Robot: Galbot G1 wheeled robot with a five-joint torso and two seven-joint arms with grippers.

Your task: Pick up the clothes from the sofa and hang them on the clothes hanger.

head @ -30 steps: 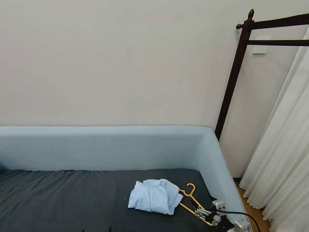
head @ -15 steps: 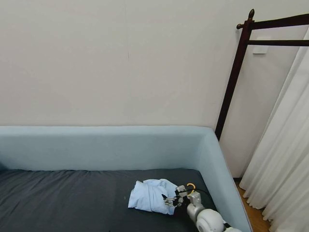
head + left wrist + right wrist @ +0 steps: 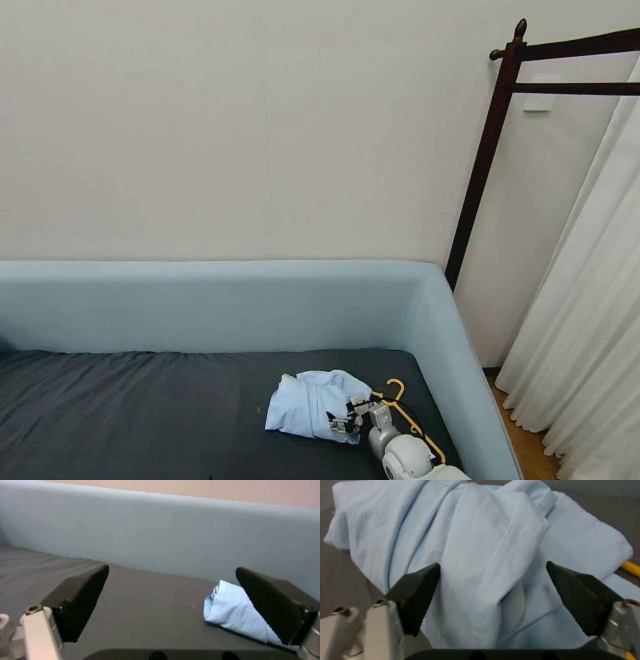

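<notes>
A crumpled light-blue shirt (image 3: pixel 312 404) lies on the dark sofa seat (image 3: pixel 150 410), with an orange hanger (image 3: pixel 402 406) at its right edge. My right gripper (image 3: pixel 347 421) hovers at the shirt's near right edge, open. In the right wrist view its two black fingers (image 3: pixel 417 592) straddle a raised fold of the shirt (image 3: pixel 485 562) without closing on it. My left gripper (image 3: pixel 180 603) is open over the bare seat, with the shirt (image 3: pixel 240 609) off beside one fingertip. A dark wooden clothes rack (image 3: pixel 490 150) stands past the sofa's right arm.
The pale-blue sofa back (image 3: pixel 220 305) and right armrest (image 3: pixel 455 370) wall in the seat. White curtains (image 3: pixel 590 330) hang at the far right next to the rack. The wall behind is plain.
My right arm has come up from the lower right corner and moved left onto the shirt's edge. The shirt and hanger lie as before.
</notes>
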